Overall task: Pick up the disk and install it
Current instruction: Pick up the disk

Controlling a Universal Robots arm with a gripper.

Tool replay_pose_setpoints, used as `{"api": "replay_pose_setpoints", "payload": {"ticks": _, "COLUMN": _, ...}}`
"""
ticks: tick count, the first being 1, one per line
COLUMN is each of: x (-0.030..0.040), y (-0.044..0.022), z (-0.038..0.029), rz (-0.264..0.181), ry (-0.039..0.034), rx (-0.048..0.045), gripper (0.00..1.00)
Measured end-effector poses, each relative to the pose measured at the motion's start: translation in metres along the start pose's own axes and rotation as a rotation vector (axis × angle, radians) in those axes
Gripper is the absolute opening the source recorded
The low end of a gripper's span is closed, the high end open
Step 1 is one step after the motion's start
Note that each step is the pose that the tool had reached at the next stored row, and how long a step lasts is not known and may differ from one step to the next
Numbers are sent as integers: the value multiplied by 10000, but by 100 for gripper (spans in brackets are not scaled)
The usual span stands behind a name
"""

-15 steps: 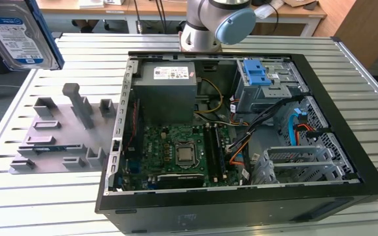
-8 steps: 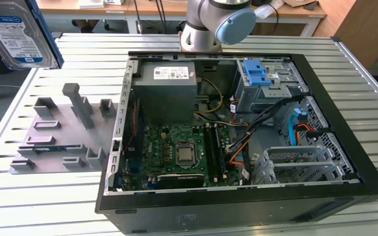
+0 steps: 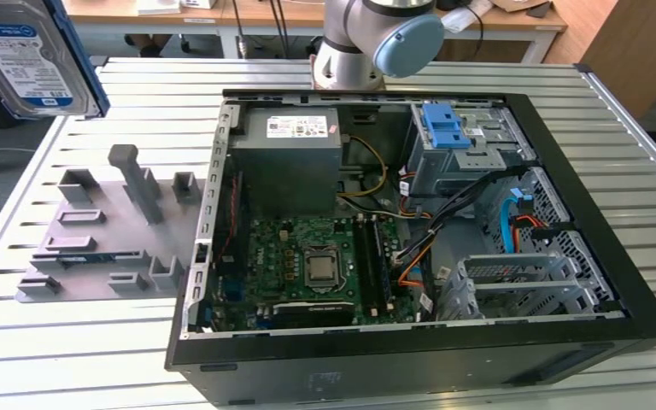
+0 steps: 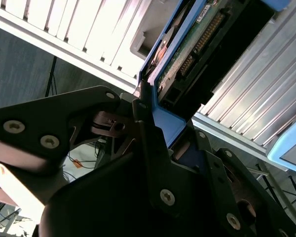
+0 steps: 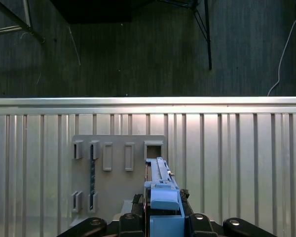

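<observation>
The computer case (image 3: 419,363) lies open on the counter (image 3: 66,359). Inside the case, the power supply (image 3: 288,158) sits at the far corner on the exterior view's left, with the motherboard (image 3: 305,265) nearer than it. The latch piece (image 3: 444,128) is toward the far right and the drive cage (image 3: 522,286) at the near right. Just outside the case, on the exterior view's left, a holder plate (image 3: 100,231) rests on the counter. The arm's base (image 3: 357,51) stands beyond the case's far wall. The disk (image 3: 26,55), gripped in the tool (image 4: 165,123), hangs above the counter off that same left side.
</observation>
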State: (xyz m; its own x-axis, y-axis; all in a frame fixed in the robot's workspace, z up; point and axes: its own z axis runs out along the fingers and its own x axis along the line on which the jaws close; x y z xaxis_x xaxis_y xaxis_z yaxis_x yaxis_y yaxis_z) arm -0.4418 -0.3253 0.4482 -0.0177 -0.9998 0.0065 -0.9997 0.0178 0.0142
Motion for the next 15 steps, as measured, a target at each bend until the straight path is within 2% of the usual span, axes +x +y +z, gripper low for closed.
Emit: {"api": "replay_pose_setpoints", "payload": {"ticks": 15, "x": 0, "y": 1, "z": -45, "rz": 0, "ry": 0, "rx": -1, "gripper": 36}}
